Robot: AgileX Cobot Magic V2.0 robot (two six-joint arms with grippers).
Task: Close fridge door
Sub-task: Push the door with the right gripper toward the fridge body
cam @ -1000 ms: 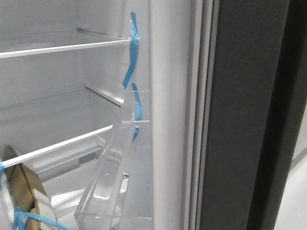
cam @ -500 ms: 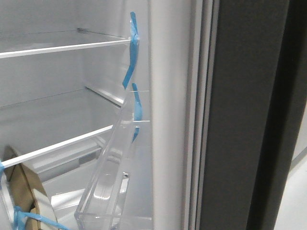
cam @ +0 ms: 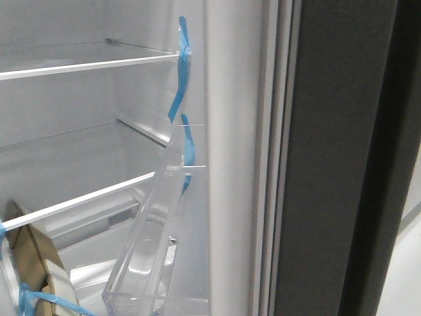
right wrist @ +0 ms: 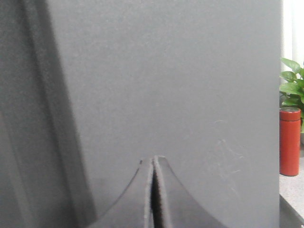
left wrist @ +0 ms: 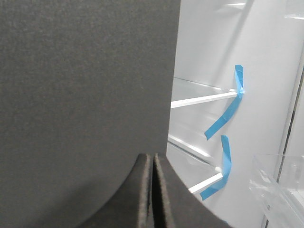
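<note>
The fridge door stands open at the right of the front view, its white inner lining (cam: 230, 164) facing the shelves and its matte dark grey outer face (cam: 329, 164) turned away. A clear bin (cam: 148, 257) with blue tape (cam: 187, 148) hangs on the lining. The bin also shows in the left wrist view (left wrist: 280, 190). My left gripper (left wrist: 152, 159) is shut and empty in front of a dark grey slab (left wrist: 85, 85). My right gripper (right wrist: 153, 161) is shut and empty, close to a matte dark grey face (right wrist: 180, 85). I cannot tell if either touches. Neither gripper shows in the front view.
White-edged glass shelves (cam: 85, 66) cross the fridge interior. A cardboard piece bound with blue tape (cam: 33, 263) sits at the lower left. A darker panel (cam: 395, 145) stands right of the door. A red bottle (right wrist: 289, 140) and a green plant (right wrist: 294, 80) stand past the grey face's edge.
</note>
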